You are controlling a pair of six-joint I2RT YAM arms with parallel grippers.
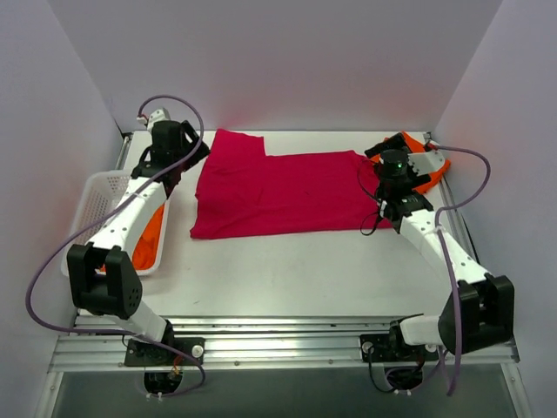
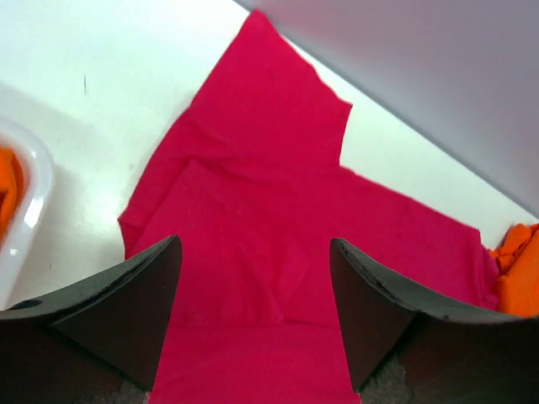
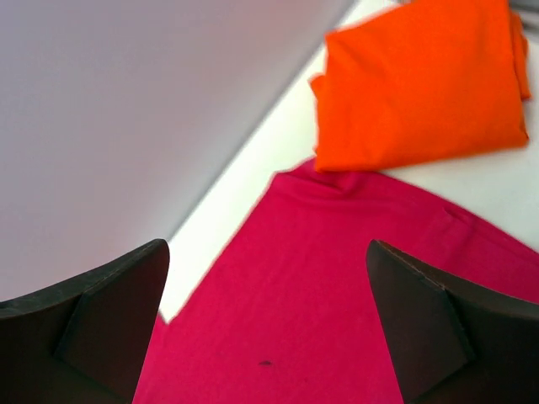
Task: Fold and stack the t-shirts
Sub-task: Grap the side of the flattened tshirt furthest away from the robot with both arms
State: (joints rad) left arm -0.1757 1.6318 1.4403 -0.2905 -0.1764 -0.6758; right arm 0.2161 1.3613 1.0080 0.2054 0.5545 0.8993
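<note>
The crimson t-shirt (image 1: 278, 192) lies spread flat across the middle of the table, one sleeve pointing to the back left. My left gripper (image 1: 187, 161) is open over its left edge, with crimson cloth (image 2: 253, 210) between the fingers and nothing held. My right gripper (image 1: 390, 165) is open over the shirt's right end (image 3: 337, 295) and holds nothing. A folded orange t-shirt (image 3: 421, 84) lies at the back right (image 1: 428, 161), touching the crimson shirt's edge. It also shows at the right edge of the left wrist view (image 2: 518, 269).
A white mesh basket (image 1: 91, 205) stands at the left edge of the table with orange cloth (image 1: 152, 235) in it. Its rim (image 2: 29, 219) shows beside my left gripper. Walls enclose the back and both sides.
</note>
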